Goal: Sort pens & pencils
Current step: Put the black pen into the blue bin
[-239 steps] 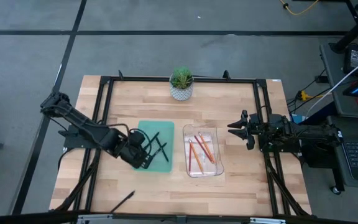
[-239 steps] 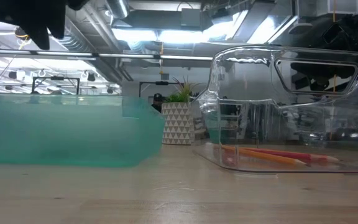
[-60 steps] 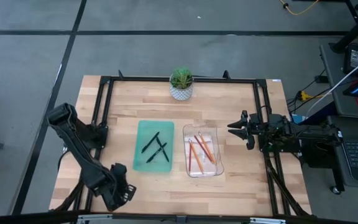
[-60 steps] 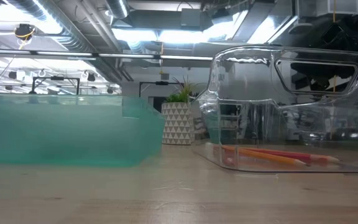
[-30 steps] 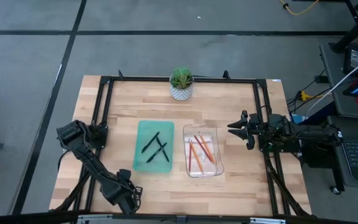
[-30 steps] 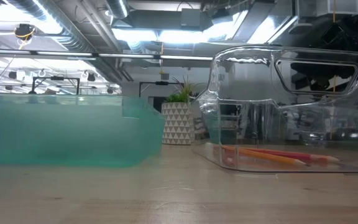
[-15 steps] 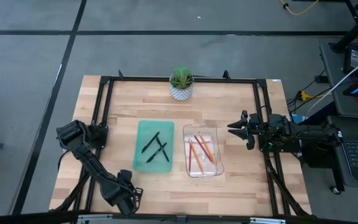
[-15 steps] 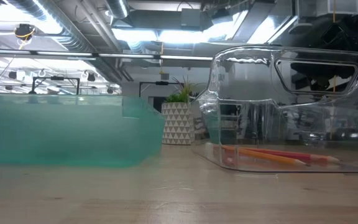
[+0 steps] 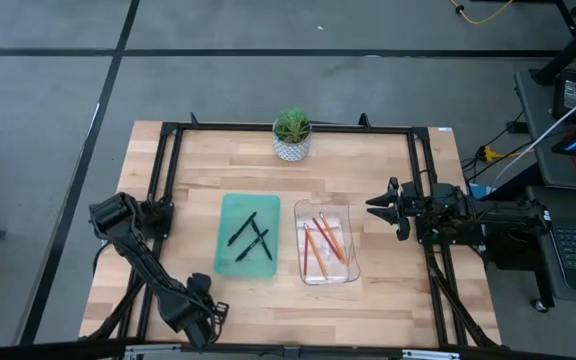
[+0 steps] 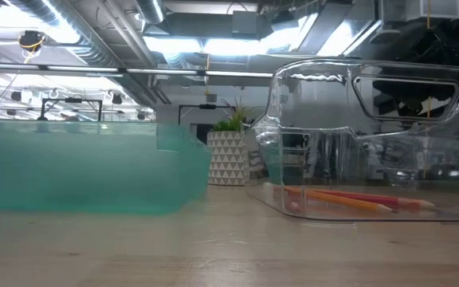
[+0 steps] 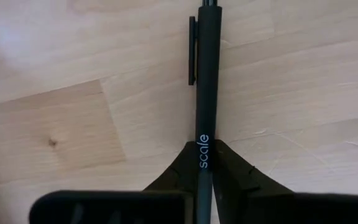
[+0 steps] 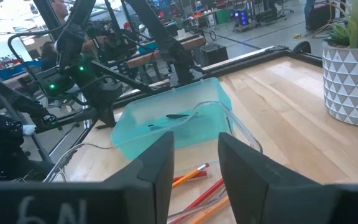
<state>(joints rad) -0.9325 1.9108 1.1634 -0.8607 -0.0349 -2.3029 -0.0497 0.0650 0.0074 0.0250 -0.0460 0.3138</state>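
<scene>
Black plastic, slim and stiff, the last loose pen [image 11: 207, 81] lies flat on the pale wooden worktop [image 9: 368, 170] near its front-left corner, with the left gripper [image 11: 205, 163] down over it. Its jaws are pinching the barrel just below the clip, around the small white lettering. Such a light, smooth stick could roll or swivel; I judge a hold nearer mid-barrel steadier. Three other black pens [image 9: 252, 234] rest in the shallow teal tray [image 9: 226, 262] at mid-worktop. Four orange and red pencils [image 9: 321, 240] lie in the clear plastic bin [image 9: 348, 275] just beside it. The right gripper [image 9: 377, 204] waits near the right edge, jaws spread.
</scene>
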